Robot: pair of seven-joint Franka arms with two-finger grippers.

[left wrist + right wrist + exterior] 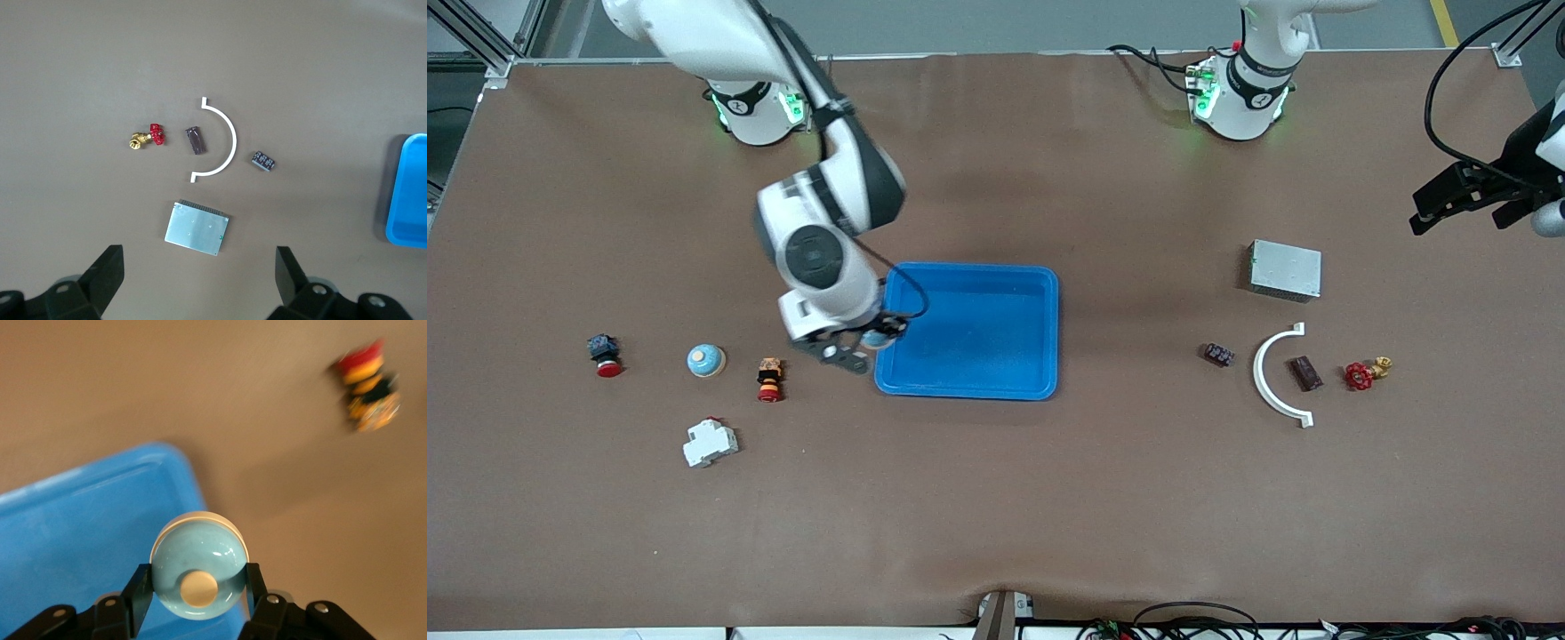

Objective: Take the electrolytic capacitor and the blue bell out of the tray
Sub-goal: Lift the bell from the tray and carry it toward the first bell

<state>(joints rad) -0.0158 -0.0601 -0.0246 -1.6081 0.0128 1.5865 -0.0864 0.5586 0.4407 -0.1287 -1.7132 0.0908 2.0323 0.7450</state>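
Second pale-blue bell (706,360) on the table toward the right arm's end, right gripper (869,342) closed on a bell (199,565) over the blue tray's (1040,333) edge, capacitor (1218,355) beside the white arc (1263,373), left gripper (200,267) wide open, empty, above the metal box (197,229)

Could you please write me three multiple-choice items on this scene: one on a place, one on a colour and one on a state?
1. The held bell is over:
A. the metal box
B. the blue tray's edge
C. the white breaker
2. The curved bracket is:
A. white
B. red
C. blue
3. The left gripper is:
A. shut on a valve
B. shut on nothing
C. open, holding nothing

Answers:
1 B: the right gripper holds the bell above the blue tray rim.
2 A: the curved bracket is plainly white.
3 C: the left gripper has its fingers spread with nothing between them.
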